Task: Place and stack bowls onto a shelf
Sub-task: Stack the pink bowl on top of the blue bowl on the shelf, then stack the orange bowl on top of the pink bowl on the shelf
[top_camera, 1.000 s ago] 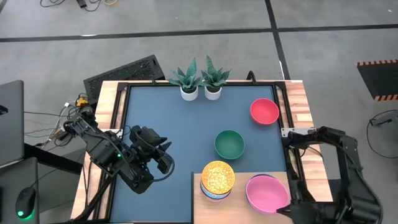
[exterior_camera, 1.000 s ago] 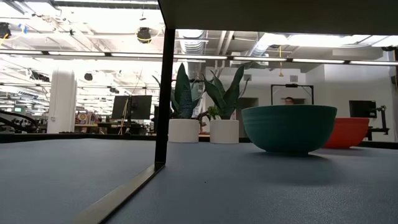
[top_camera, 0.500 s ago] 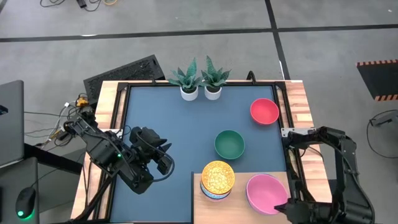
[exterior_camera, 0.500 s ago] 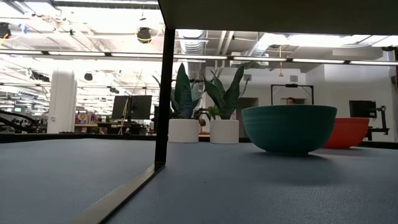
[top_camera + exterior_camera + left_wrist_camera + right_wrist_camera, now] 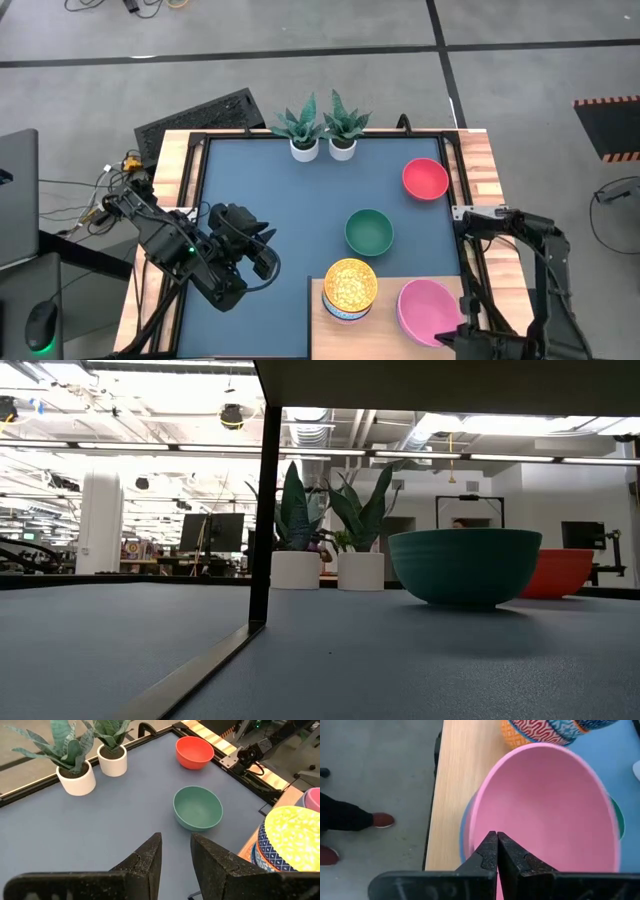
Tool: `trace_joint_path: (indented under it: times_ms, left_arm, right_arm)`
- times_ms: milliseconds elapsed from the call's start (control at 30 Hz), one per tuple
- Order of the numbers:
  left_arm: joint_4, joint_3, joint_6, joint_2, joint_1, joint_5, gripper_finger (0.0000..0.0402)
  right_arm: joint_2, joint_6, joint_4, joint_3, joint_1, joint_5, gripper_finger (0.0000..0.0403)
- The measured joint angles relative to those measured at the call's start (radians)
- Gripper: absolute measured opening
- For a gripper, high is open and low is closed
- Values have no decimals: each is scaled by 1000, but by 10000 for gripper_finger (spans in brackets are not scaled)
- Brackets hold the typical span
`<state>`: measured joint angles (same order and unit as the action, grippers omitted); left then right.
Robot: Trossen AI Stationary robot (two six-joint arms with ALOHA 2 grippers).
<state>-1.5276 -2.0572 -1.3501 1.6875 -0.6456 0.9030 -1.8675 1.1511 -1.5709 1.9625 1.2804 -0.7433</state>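
Right gripper [image 5: 496,851] sits pinched shut at the pink bowl [image 5: 428,309] on the shelf [image 5: 385,330]; left gripper [image 5: 175,851] hangs slightly parted, empty.

High view: set above, aimed straight down; the whole desk [image 5: 300,200] and both arms are taken in.
Low view: set at desk-top level, aimed across at the plants [image 5: 325,530] and the room behind; the green bowl [image 5: 465,565] is seen close.
Left wrist view: aimed forward and down over the desk; the green bowl [image 5: 197,808], red bowl [image 5: 194,752] and plants are shared with the other two.
Right wrist view: held very near the pink bowl [image 5: 545,815] on the shelf [image 5: 452,785]; floor is seen beyond.
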Motion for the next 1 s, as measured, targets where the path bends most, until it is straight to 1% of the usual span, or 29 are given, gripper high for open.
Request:
trace_joint_path:
  times_ms: [233,467,567,667,767,867,1000]
  left_arm:
    - [1,0,-1,0,0,1,89]
    - [8,0,22,0,0,1,89]
    - [8,0,58,0,0,13,89]
    - [8,0,97,0,0,35,89]
    - [8,0,114,0,0,49,89]
    - [8,0,139,0,0,49,89]
    - [8,0,183,0,0,43,89]
  right_arm:
    - [-22,7,0,-2,-10,0,28]
    - [17,8,0,-1,-21,-9,24]
    - [39,23,1,-1,-21,-82,26]
    - [61,24,3,-1,-29,-209,27]
    - [72,-14,74,-1,-41,-322,27]
    - [76,-141,188,-1,-64,-336,27]
    - [75,-209,303,-4,-97,-327,25]
